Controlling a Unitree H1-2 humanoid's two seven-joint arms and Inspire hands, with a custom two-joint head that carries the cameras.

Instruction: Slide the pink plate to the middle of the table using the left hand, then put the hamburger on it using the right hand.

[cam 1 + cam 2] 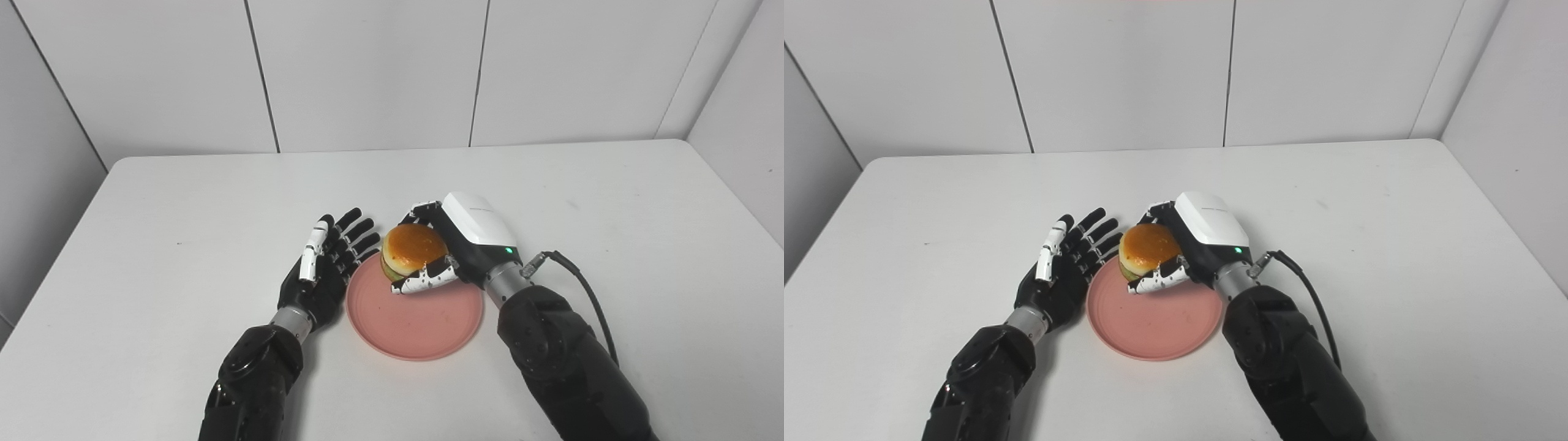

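The right robot hand grips the hamburger over the far rim of the pink plate mid-tabletop, ready to set down; the left robot hand is held open-fingered beside the plate, not touching it.

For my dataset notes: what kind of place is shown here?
Probably a robot test cell, not a kitchen: a bare white table enclosed by plain white wall panels, holding only a pink plate and a hamburger.
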